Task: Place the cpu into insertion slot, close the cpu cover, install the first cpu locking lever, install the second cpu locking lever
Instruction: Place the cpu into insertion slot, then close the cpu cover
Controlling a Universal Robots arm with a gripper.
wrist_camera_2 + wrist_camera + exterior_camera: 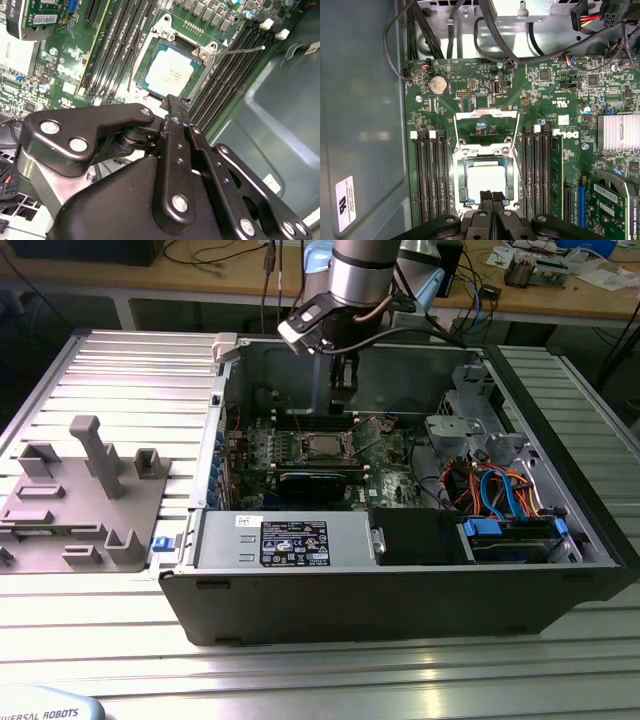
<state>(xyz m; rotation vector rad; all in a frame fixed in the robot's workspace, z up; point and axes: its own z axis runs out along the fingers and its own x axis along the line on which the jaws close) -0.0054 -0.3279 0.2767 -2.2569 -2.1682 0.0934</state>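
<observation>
- Small square silver-grey metal cpu point(486, 181): seated in silver-rimmed insertion slot point(461, 182).
- Silvery-bronze frame cpu cover point(487, 115): open, at 2 o'clock of the insertion slot in the exterior view.
- Black gripper point(492, 196): jaws closed together, empty.

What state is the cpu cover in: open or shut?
Open. The cpu cover is flipped back off the insertion slot, leaving the cpu bare in the first wrist view.

place: robotics lab | evidence: slotted aluminium table point(120, 370), cluttered wooden workbench point(600, 300) with cables point(215, 255), open computer case point(400, 605)
</observation>
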